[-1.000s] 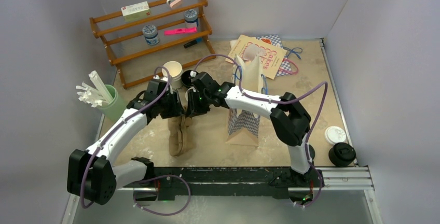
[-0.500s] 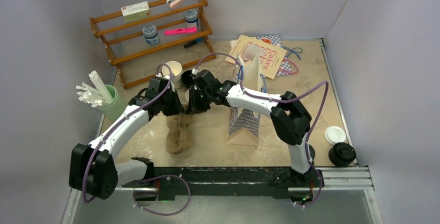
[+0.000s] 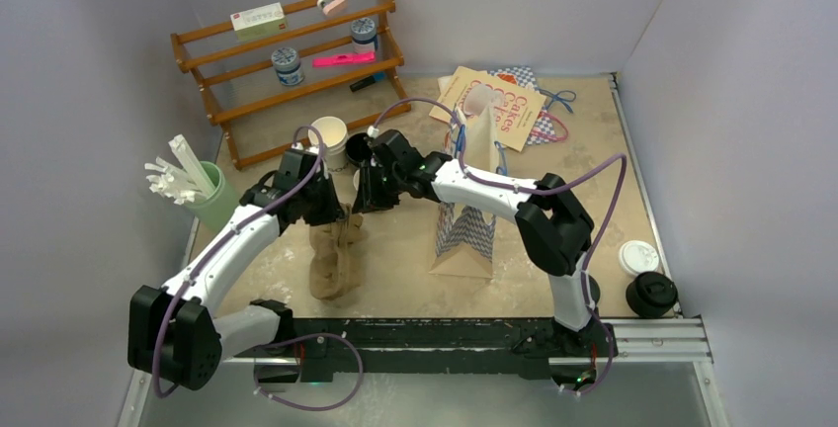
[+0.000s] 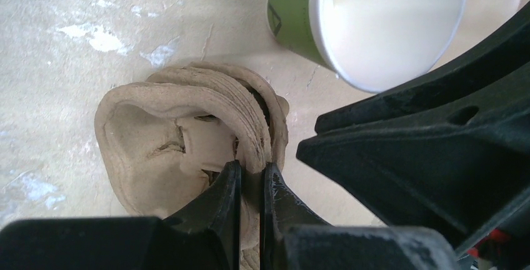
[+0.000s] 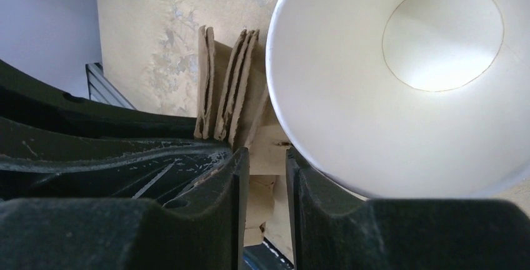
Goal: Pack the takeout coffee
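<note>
carrier [image 4: 150, 120] rim clenched in left tool [image 4: 251, 171]; right tool [image 5: 265, 160] seemingly about to grip it too, likely to spread it.

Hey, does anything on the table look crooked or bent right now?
Yes: the brown pulp carrier stack, left of the paper bag, lies askew and warped, its layers splayed where the left gripper pinches its far edge.

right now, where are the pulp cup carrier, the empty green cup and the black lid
pulp cup carrier [image 4: 144, 117], left wrist view, pocket wall
empty green cup [image 4: 292, 10], left wrist view, green outer side
black lid [image 3: 651, 294], top external view, its top
</note>
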{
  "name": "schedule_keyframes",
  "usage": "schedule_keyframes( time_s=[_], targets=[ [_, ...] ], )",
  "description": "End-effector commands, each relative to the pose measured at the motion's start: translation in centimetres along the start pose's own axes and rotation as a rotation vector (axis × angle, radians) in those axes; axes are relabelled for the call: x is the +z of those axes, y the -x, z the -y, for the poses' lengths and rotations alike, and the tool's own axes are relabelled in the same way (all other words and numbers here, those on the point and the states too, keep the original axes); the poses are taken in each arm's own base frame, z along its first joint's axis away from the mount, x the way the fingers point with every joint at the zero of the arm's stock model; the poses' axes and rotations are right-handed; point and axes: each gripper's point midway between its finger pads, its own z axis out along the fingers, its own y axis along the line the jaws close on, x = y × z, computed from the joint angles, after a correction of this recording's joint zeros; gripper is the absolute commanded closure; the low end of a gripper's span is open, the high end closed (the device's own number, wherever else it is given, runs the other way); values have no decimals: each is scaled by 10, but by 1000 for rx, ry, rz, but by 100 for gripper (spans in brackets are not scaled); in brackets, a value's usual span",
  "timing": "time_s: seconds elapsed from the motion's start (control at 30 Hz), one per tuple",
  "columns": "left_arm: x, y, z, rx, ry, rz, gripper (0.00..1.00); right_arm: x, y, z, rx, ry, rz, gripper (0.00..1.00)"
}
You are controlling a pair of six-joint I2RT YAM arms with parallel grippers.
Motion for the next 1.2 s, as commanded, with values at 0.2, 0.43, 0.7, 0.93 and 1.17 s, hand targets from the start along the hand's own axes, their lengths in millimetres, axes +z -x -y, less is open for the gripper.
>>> schedule_keyframes(
  time_s=[0.2,0.43,0.7,0.93,1.17],
  targets=[
    [-15,-3,-6,13,21,17,100,3,10,-16,-9,70,10,68],
    [-19,-2,-3,7,4,25,100,1,7,-29,-14,151,9,65],
    [-21,1,1,4,-3,28,100,14,-10,-14,-1,92,-61,67],
    [-27,8,0,10,16,48,100,21,-22,-3,-1,46,-102,74],
    [-46,27,2,47,50,86,100,20,-32,14,-9,-29,-144,86]
  ],
)
